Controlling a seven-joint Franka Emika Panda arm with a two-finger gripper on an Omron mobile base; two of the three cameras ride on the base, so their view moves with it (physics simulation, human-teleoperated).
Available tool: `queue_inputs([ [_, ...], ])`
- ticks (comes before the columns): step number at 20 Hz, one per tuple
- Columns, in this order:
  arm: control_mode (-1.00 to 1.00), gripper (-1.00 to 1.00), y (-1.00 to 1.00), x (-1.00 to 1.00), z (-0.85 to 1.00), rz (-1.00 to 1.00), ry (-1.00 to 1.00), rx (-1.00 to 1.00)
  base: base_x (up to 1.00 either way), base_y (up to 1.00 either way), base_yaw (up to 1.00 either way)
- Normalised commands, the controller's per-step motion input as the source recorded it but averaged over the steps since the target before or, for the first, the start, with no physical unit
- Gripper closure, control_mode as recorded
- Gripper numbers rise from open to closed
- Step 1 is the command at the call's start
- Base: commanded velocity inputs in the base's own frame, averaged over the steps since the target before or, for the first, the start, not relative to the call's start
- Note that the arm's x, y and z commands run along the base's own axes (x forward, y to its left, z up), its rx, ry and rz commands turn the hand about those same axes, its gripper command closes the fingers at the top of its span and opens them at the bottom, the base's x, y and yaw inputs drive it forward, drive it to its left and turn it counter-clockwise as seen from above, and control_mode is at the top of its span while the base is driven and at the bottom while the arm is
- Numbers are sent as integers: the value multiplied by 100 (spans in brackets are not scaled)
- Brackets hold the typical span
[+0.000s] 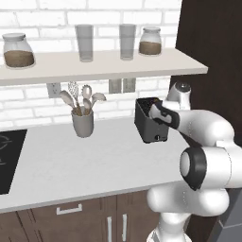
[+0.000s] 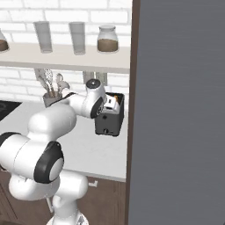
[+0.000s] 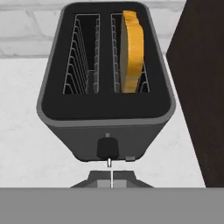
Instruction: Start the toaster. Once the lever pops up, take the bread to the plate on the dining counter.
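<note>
We log the gripper (image 3: 111, 171), fingers pinched together to make one pushing tip, poised above the lever (image 3: 107, 148) of the toaster (image 3: 105, 87), with the bread (image 3: 131, 50) seated in its slot for toasting.

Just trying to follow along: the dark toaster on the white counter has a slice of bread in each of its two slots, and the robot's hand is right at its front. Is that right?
Not quite. In the hand view the toaster holds bread in one slot; the other slot is empty. The rest stands: the hand is at its front, on the white counter.
</note>
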Motion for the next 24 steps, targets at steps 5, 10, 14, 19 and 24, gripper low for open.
queue_inputs([
  [5,-100,100,0,12,-28,0,0,3,0,0,0],
  [10,-100,100,0,5,-7,0,0,6,0,0,0],
  [14,-100,100,0,2,-20,0,0,5,0,0,0],
  [19,-100,100,0,14,-21,0,0,3,0,0,0],
  [24,-100,100,0,19,-7,0,0,1,0,0,0],
])
